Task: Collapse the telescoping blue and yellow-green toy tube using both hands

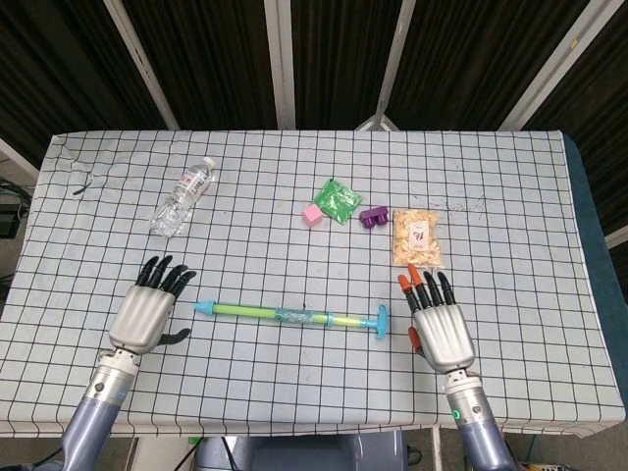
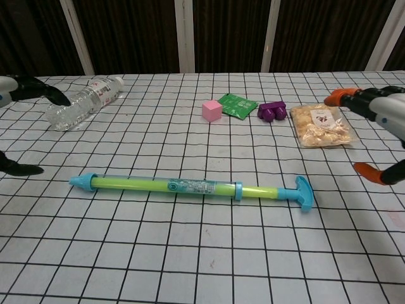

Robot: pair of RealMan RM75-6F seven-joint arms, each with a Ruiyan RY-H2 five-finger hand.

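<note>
Head view: the toy tube (image 1: 291, 315) lies flat on the checked surface (image 1: 510, 196), between the left hand (image 1: 147, 312) and right hand (image 1: 438, 329), touching neither; both sets of fingers are spread, empty.

Chest view: the tube (image 2: 190, 187) lies alone, only fingertips (image 2: 367, 172) at the edges.

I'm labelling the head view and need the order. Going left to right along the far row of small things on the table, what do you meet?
Water bottle → pink cube → green packet → purple toy → snack bag.
</note>
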